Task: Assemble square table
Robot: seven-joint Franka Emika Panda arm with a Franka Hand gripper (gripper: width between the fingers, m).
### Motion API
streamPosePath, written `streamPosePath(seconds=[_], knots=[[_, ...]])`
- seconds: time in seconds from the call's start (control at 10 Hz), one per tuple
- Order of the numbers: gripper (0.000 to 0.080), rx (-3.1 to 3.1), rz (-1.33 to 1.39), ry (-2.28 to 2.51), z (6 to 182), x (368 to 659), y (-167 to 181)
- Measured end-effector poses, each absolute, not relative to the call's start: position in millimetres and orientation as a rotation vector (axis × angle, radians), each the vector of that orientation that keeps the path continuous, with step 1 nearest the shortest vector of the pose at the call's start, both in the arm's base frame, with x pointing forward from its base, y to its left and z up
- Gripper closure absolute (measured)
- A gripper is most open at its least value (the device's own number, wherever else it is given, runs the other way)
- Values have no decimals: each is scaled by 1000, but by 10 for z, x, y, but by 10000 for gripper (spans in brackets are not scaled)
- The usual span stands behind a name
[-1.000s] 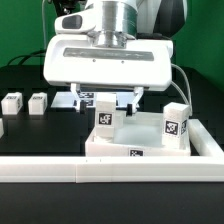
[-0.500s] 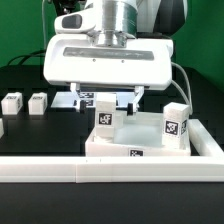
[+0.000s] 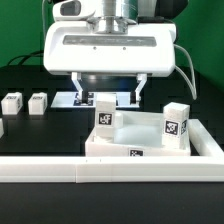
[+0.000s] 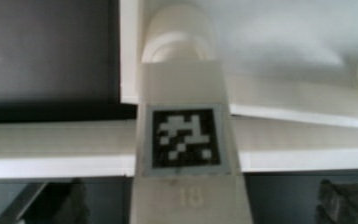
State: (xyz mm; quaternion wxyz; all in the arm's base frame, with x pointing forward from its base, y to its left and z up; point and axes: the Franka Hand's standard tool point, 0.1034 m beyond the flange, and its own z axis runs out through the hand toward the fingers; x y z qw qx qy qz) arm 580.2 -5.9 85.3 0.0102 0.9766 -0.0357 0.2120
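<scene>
Jaws spread wide and empty, the gripper (image 3: 109, 96) hangs just above 1 upright leg (image 3: 104, 118) standing in the tabletop (image 3: 150, 146) corner below; the leg is probably light, rigid, smooth plastic, best pinched across its upper sides.

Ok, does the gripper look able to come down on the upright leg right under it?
Probably yes: the gripper is open and hangs over the leg, which stands upright on the tabletop, with nothing visible between them.

Wrist view blurred; leg (image 4: 183, 120) cut by picture edge.
</scene>
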Motion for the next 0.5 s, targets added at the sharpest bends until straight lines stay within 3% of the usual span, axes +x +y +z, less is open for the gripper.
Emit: streamPosePath(seconds=[0.5], knots=[[150,3198,129,-121,843,5914,-113]])
